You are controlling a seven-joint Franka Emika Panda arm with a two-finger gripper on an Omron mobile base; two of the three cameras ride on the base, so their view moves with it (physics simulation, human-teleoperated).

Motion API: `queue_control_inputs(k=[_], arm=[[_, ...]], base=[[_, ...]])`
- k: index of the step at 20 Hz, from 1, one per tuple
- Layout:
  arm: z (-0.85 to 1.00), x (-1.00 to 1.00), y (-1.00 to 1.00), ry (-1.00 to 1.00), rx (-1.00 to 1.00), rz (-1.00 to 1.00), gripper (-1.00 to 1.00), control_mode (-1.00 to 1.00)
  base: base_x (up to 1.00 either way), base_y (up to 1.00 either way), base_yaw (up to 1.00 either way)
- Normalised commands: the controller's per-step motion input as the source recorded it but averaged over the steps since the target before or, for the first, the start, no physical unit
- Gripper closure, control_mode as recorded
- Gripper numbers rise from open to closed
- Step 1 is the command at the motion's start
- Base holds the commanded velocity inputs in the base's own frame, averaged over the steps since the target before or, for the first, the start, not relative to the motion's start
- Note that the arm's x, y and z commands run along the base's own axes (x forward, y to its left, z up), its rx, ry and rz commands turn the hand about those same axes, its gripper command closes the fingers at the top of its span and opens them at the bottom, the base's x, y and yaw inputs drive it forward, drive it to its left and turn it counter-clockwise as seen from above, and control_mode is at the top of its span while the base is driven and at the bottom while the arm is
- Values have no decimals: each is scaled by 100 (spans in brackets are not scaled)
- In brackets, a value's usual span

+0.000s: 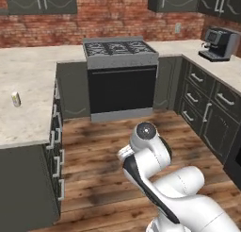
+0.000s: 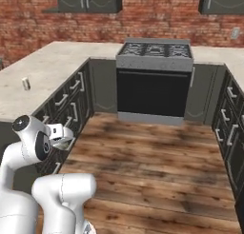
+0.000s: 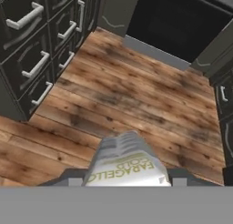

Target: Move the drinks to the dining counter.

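The jaws of the gripper (image 3: 125,175) are clamping a pale cream can (image 3: 125,166), its long axis running forward between them; the light speckled stone dining counter (image 1: 28,80) is lying leftward.

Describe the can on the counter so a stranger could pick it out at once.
Start at the black stove, then go left onto the light speckled stone counter. Well back from its front edge stands a small pale cream can with a yellowish-green lower band, upright and alone.

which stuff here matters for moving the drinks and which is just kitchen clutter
Part of the job:
- can held in the end effector
- second can on the dining counter

Just there:
- stove
- coffee machine
- wooden floor
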Motion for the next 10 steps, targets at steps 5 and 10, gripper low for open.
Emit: queue_control_inputs(k=[5,10], arm=[[0,0,0,0,0,0,100,100],[0,0,0,0,0,0,100,100]], base=[[100,-32,0],[100,-36,0]])
